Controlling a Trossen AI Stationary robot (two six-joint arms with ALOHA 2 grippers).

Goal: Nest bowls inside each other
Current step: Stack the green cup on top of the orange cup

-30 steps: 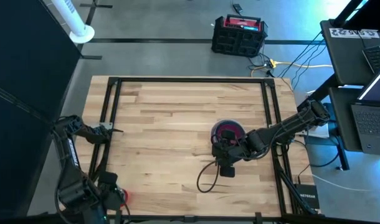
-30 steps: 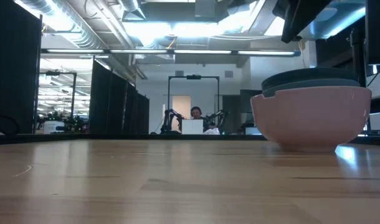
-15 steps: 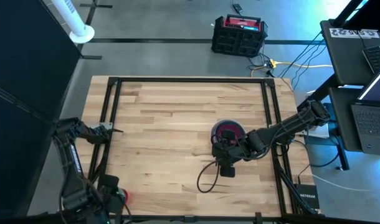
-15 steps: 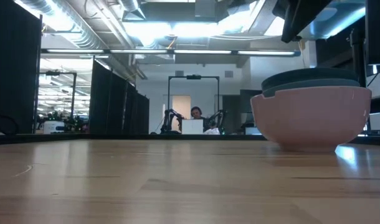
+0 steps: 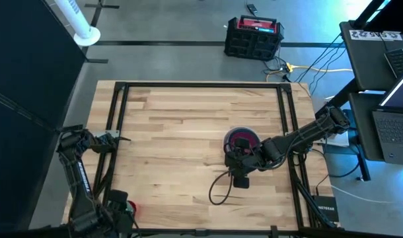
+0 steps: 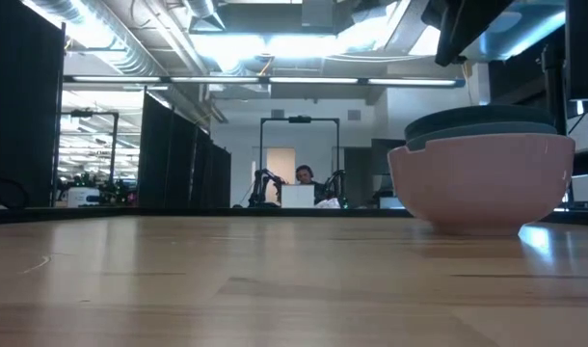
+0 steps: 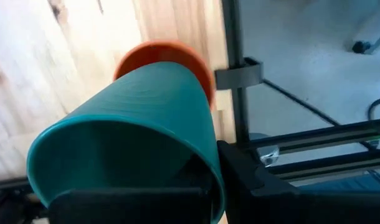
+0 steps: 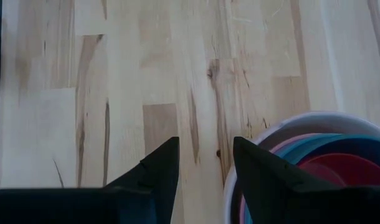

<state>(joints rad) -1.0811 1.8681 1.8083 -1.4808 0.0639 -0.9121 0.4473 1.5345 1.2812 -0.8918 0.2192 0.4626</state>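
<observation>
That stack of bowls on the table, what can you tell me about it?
The stack of bowls sits upright on the wooden table, right of centre. From above, a pale outer rim rings pink, blue and teal rims around a magenta middle. They look like smooth plastic. The right gripper hovers beside the rim, fingers apart, holding nothing.

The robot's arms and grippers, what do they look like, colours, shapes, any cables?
Both arms are dark, nearly black, built of jointed segments. The right gripper ends in two matte black, wedge-shaped jaws with angled tips. A thin black cable loops over the table beside the right arm. The left gripper shows blocky black parts. Pale lettering is visible on the left arm.
</observation>
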